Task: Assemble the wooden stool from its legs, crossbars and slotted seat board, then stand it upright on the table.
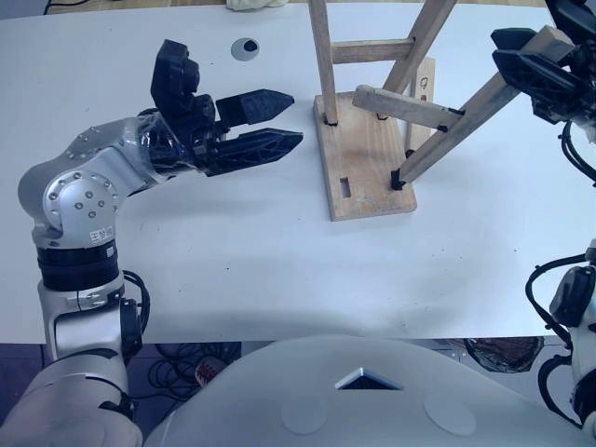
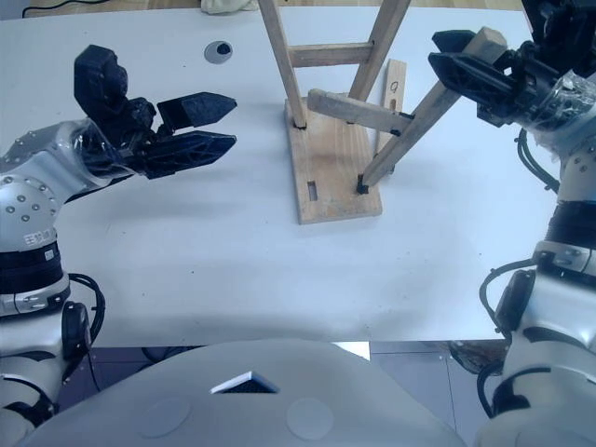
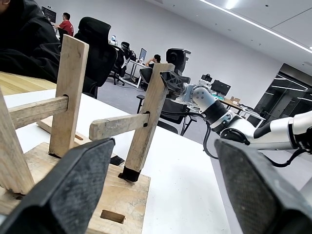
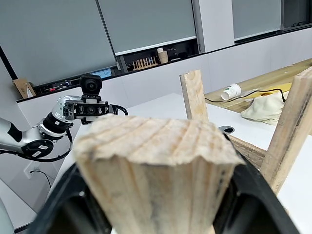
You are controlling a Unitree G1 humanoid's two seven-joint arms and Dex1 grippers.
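Right wrist view shows the leaning leg's (image 4: 156, 161) cut end clamped in the right gripper (image 2: 472, 63). Eye views add the seat board (image 1: 358, 182), flat near the table's (image 1: 233, 261) far edge, with other legs (image 1: 321, 56) standing in it. Left gripper (image 1: 297, 119) hangs open beside it.

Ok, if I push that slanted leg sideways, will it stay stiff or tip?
Probably stiff: the slanted leg looks like solid wood. It is likely to tip, though: it leans well off vertical from its slot in the seat board, with the right tool shut on its top end. The crossbar joined to it would probably swing along.
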